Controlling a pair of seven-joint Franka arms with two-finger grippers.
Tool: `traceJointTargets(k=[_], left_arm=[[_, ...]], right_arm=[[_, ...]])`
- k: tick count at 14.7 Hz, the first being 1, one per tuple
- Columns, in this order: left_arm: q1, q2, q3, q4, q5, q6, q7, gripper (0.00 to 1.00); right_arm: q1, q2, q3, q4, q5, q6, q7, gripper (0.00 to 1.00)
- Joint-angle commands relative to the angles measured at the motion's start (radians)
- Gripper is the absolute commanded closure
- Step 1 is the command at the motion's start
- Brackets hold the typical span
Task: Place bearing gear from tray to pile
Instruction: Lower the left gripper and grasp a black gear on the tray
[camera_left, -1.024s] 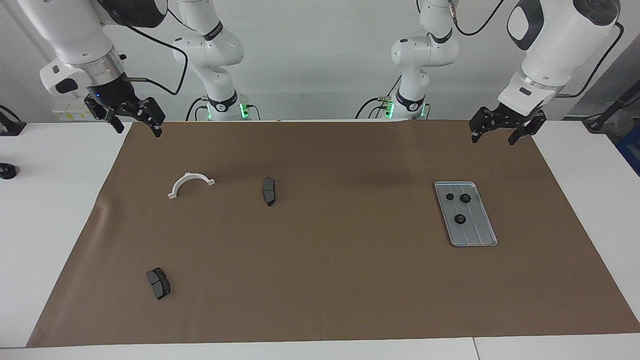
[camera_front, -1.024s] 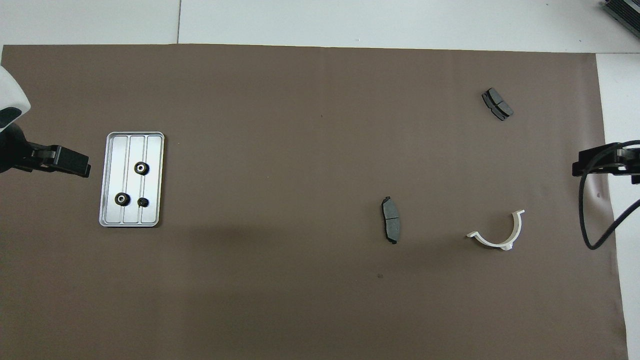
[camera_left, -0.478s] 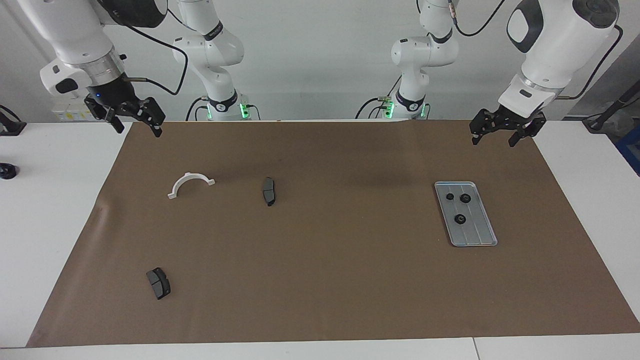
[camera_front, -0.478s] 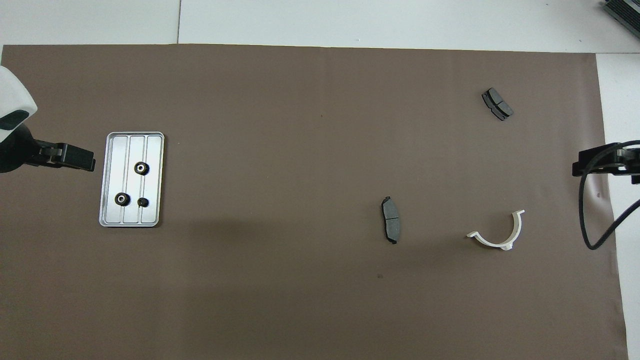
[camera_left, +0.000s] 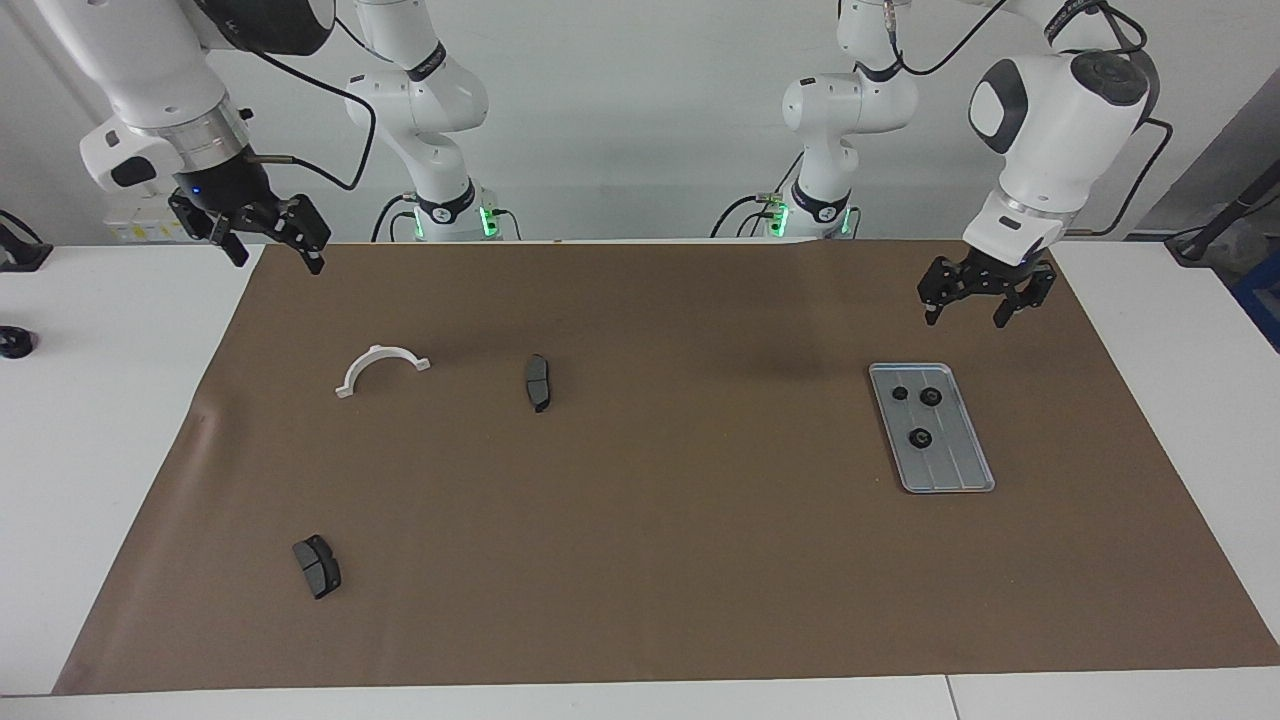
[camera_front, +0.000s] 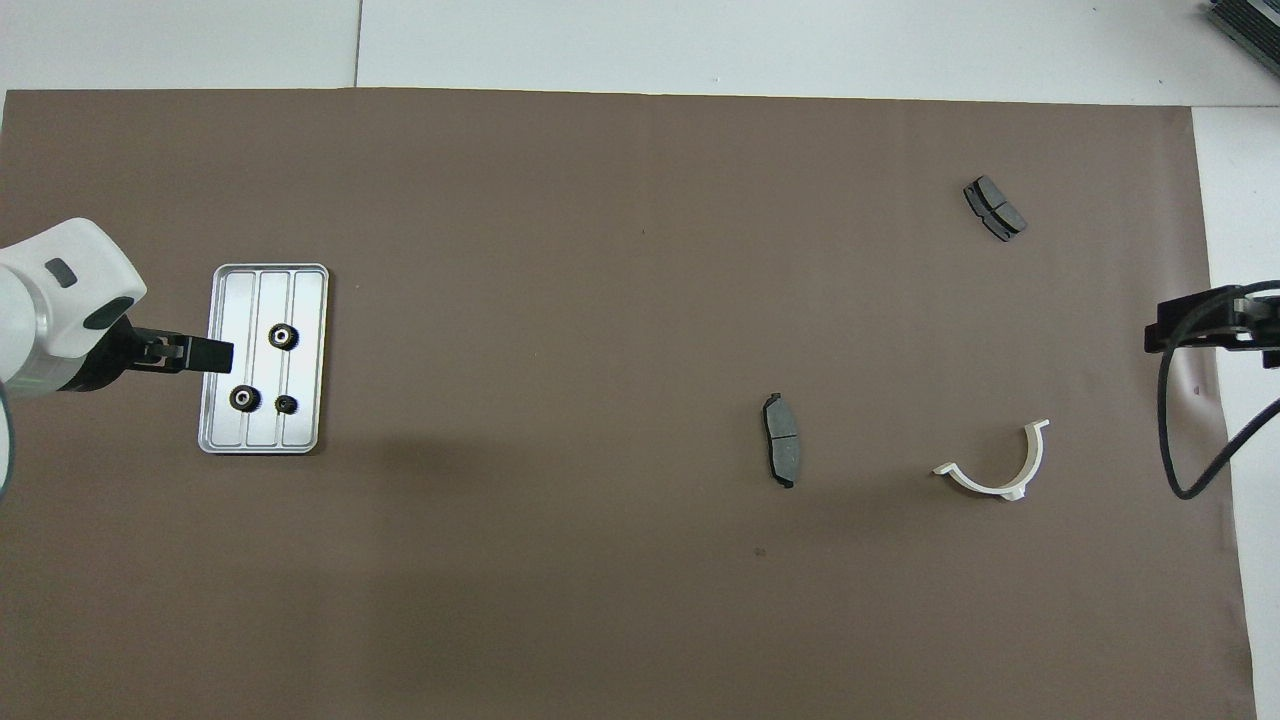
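- Facing view: flat silver-grey grooved metal tray (camera_left: 955, 475) lies on the brown mat toward the left arm's end of the table, long axis running roughly toward and away from the robots. Three small black ring-shaped gears on it: two (camera_left: 899, 394) (camera_left: 931, 397) at the end nearer the robots, one (camera_left: 919, 437) about mid-tray.
- Left gripper (camera_left: 976, 303) hangs in the air above the tray's long edge, about midway along it, fingers spread, carrying nothing. The gears lie below it; the nearest pair comes first.
- Right gripper (camera_left: 270, 240) waits at the mat's edge at its own end, fingers apart, empty, well away from the tray. The left arm is clearly the closer one.
- No pile of gears on the mat. White plastic half-ring (camera_left: 381, 368) and two dark grey brake pads (camera_left: 538, 382) (camera_left: 317, 566) lie toward the right arm's end.
- Overhead view: left gripper (camera_front: 205, 353) overlaps the tray's (camera_front: 305, 290) long edge level with the gears (camera_front: 283, 336) (camera_front: 243, 397) (camera_front: 287, 404), but it is raised, not touching.
- Right gripper (camera_front: 1195, 323) shows at the mat's edge.
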Motion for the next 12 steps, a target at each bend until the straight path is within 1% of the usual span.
traceJointTargets(k=[1, 2, 3, 7, 9, 12], left_arm=[[0.034, -0.01, -0.007, -0.118, -0.005, 0.136, 0.0, 0.04], [0.041, 0.004, -0.007, -0.135, -0.003, 0.168, 0.007, 0.14], [0.044, 0.015, -0.007, -0.153, -0.003, 0.202, 0.008, 0.17], [0.07, 0.078, -0.007, -0.202, -0.003, 0.354, 0.017, 0.17], [0.07, 0.08, -0.007, -0.236, -0.003, 0.424, 0.02, 0.17], [0.073, 0.106, -0.006, -0.258, -0.003, 0.474, 0.019, 0.17]], right_arm=[[0.001, -0.018, 0.001, -0.013, 0.003, -0.006, -0.013, 0.0], [0.001, -0.018, -0.001, -0.013, 0.003, -0.006, -0.013, 0.0], [0.001, -0.018, -0.001, -0.013, 0.005, -0.006, -0.013, 0.0], [0.001, -0.018, -0.001, -0.013, 0.003, -0.006, -0.013, 0.0], [0.001, -0.018, -0.001, -0.013, 0.005, -0.006, -0.013, 0.0], [0.001, -0.018, -0.001, -0.013, 0.005, -0.006, -0.013, 0.0]])
